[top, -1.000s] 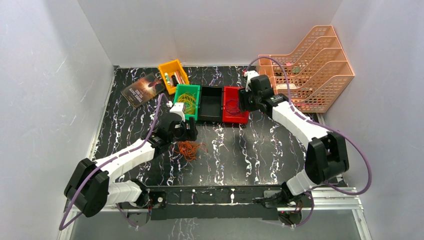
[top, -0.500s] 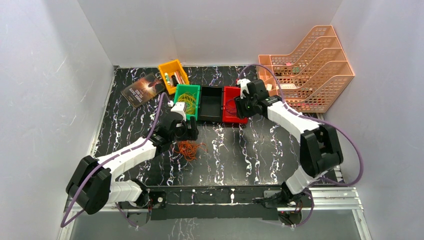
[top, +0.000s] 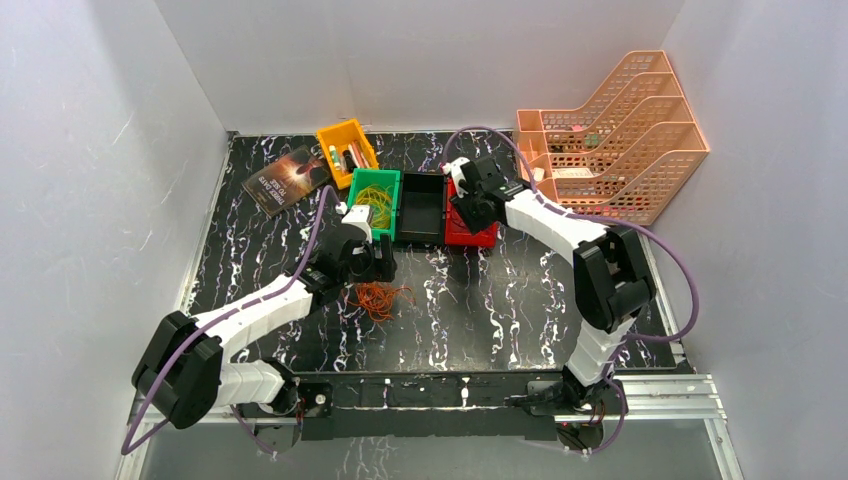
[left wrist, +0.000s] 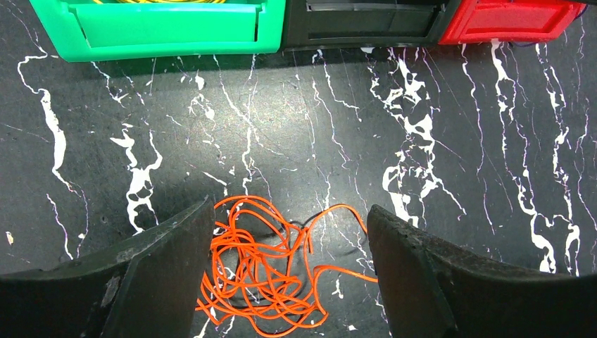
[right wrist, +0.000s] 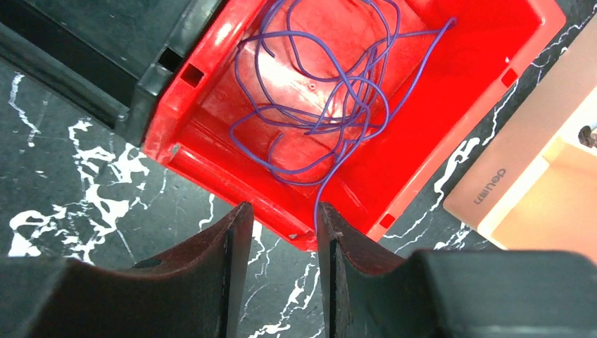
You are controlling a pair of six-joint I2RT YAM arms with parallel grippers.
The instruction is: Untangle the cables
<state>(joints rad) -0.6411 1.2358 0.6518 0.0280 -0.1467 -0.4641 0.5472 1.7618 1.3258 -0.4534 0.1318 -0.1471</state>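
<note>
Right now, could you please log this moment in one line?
left claw open over orange cables; right claw open above red bin; purple cable inside

Two white-and-black robot arms are mounted side by side at the near edge. The left arm (top: 250,318) stretches low, forward and toward the middle, its shoulder joint bulky and dark near its base. The left gripper (top: 372,262) points downward, its two dark fingers (left wrist: 162,271) spread wide apart. The right arm (top: 560,225) rises from its base to a sharply bent elbow, then its forearm angles away and toward the middle. The right gripper (top: 462,210) tilts downward, fingers (right wrist: 232,260) close together with a narrow gap showing between them.
</note>
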